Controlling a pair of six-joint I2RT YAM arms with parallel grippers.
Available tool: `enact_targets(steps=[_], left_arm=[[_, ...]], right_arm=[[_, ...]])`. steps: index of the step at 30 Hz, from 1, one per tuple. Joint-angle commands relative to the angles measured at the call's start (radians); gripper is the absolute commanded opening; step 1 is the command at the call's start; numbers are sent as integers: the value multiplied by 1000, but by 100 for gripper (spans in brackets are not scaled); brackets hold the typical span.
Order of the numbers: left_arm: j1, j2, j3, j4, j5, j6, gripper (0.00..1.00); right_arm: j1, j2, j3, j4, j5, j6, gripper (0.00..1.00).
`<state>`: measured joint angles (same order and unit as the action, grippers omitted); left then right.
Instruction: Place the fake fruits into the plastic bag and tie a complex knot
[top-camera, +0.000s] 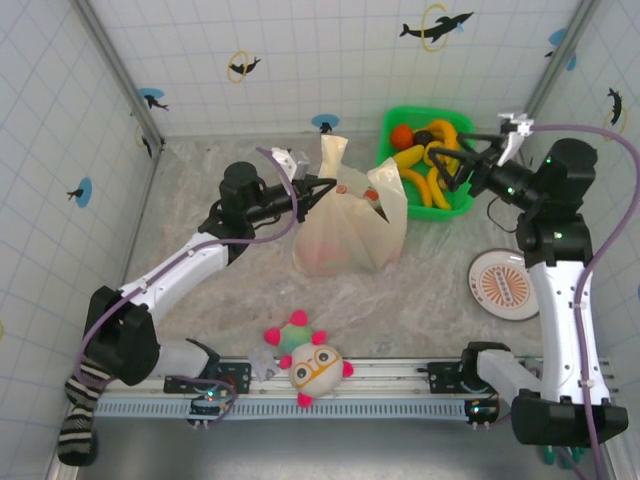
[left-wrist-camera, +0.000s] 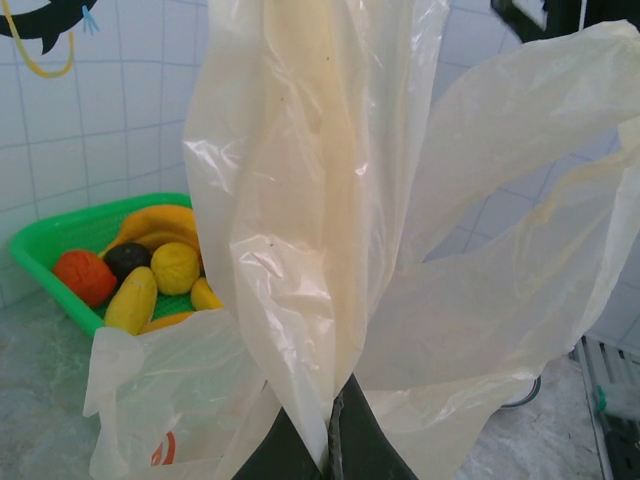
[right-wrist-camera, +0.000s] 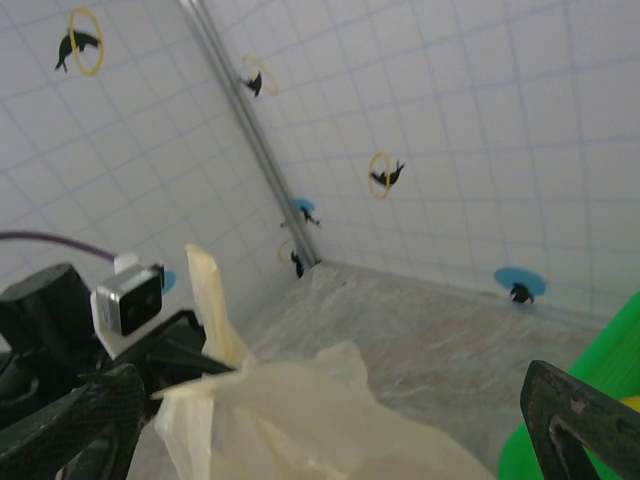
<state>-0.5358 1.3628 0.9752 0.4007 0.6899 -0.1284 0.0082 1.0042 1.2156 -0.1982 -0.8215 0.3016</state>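
The pale-yellow plastic bag (top-camera: 345, 230) stands upright mid-table, one handle strip (top-camera: 333, 152) pointing up. My left gripper (top-camera: 322, 190) is shut on the bag's upper edge; in the left wrist view the dark fingers (left-wrist-camera: 375, 455) pinch the film (left-wrist-camera: 320, 250). The handle strips stand apart, and a knot is out of view. Fake fruits (top-camera: 425, 160), among them yellow bananas, an orange and a dark one, lie in the green basket (top-camera: 395, 120). My right gripper (top-camera: 447, 162) hovers open over the basket's right part, holding nothing. It faces the bag (right-wrist-camera: 300, 420).
A white plush ball with pink knobs (top-camera: 312, 365) lies near the front rail. A round white and orange disc (top-camera: 505, 285) sits at the right, by the right arm. Tiled walls close the back and sides. The basket (left-wrist-camera: 45, 245) stands against the back wall.
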Motion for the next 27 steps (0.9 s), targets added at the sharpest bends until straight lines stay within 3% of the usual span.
enact_targets(steps=[1,5,12,16,23,27], left_arm=[[4,-30,22,-4,-7,28,0],[4,-28,23,-11,-2,29,0],[4,-34,20,-8,1,28,0],[4,-34,20,-9,5,27,0],[6,-57,4,-14,-7,35,0],[8,-77,-11,-30,-18,38,0]], right_arm=[[78,-51,-72,52,-82,-40,99],[212,-51,-135,40,-24,-55,94],[358,66,-75,15,6,-72,82],[395,133,-2,24,-12,-66,70],[417,208,65,237,-57,63,43],[411,202,110,258,-19,62,41]])
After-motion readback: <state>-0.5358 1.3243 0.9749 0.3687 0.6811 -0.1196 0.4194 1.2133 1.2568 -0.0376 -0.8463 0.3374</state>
